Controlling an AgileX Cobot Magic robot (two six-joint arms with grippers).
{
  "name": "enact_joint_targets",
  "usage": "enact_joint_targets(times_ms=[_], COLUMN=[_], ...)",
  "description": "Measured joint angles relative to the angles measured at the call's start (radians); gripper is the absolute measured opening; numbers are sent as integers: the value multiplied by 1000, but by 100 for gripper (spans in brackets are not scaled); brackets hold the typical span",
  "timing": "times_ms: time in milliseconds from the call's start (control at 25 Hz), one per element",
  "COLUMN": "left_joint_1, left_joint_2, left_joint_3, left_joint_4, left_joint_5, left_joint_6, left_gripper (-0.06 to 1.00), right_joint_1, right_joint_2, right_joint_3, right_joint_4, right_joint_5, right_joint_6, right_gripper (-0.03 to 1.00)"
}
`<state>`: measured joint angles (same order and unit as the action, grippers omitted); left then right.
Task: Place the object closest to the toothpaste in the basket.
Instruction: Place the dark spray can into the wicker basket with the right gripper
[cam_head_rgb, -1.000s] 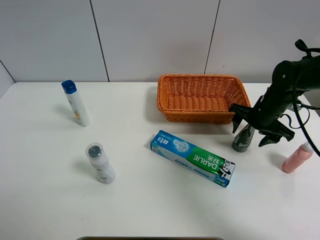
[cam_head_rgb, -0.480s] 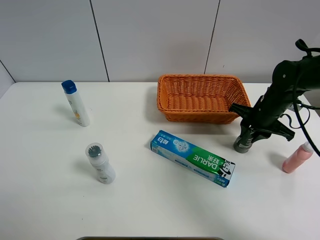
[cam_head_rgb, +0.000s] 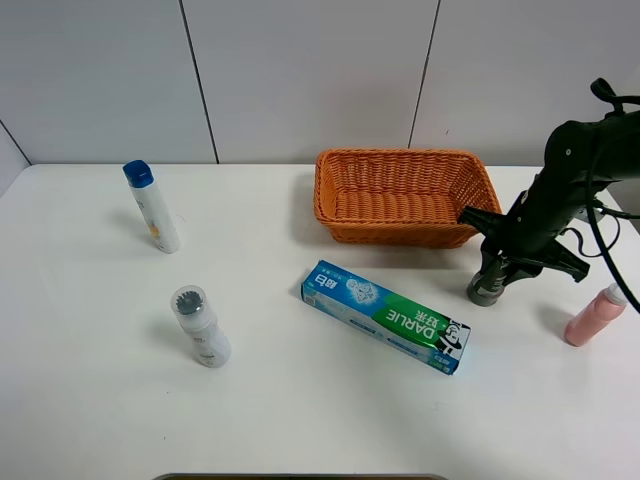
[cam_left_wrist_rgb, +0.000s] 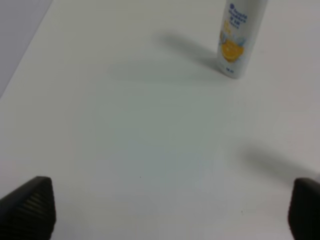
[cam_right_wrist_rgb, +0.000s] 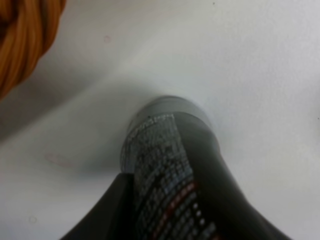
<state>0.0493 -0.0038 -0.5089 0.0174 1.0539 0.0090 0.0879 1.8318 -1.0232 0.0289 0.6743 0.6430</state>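
Observation:
The blue and green toothpaste box (cam_head_rgb: 385, 316) lies flat on the white table in front of the orange wicker basket (cam_head_rgb: 400, 165). A dark grey bottle (cam_head_rgb: 487, 288) stands just right of the box, close to the basket's front right corner. My right gripper (cam_head_rgb: 505, 262) is shut on this bottle's upper part; the bottle's base rests on the table. The right wrist view shows the bottle (cam_right_wrist_rgb: 170, 165) close up, with the basket's edge (cam_right_wrist_rgb: 20, 35) beside it. My left gripper (cam_left_wrist_rgb: 170, 210) is open and empty over bare table; its arm is out of the exterior high view.
A white bottle with a blue cap (cam_head_rgb: 153, 207) stands at the far left and shows in the left wrist view (cam_left_wrist_rgb: 239, 37). A white bottle with a grey cap (cam_head_rgb: 200, 326) stands at the front left. A pink bottle (cam_head_rgb: 594, 316) stands right of my right gripper.
My right gripper's fingers, spread on either side of the dark grey bottle one second ago, have shut on it. Nothing has moved in the last half second.

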Motion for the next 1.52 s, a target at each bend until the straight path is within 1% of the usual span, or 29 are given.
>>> enact_joint_targets(times_ms=[200,360,480,640,800,880,1040,1240,1520], left_joint_1=[0,0,0,0,0,0,0,0,0], left_joint_2=[0,0,0,0,0,0,0,0,0], left_joint_3=[0,0,0,0,0,0,0,0,0], left_joint_4=[0,0,0,0,0,0,0,0,0], left_joint_5=[0,0,0,0,0,0,0,0,0], left_joint_6=[0,0,0,0,0,0,0,0,0], left_gripper=[94,94,94,94,94,94,94,94,94], right_joint_1=[0,0,0,6,32,49,78,90,92], right_joint_2=[-24,-88,-129,-185,-243,-279,-355,-440,-497], right_joint_3=[0,0,0,0,0,0,0,0,0], right_joint_4=[0,-1,0,-1,0,0,0,0,0], right_joint_5=[-5,-4,19,72,114,117,108,76,-35], right_joint_6=[0,0,0,-4,-23,-28,-70,-157,-319], right_gripper=[36,36,36,35,35,35,35,35,35])
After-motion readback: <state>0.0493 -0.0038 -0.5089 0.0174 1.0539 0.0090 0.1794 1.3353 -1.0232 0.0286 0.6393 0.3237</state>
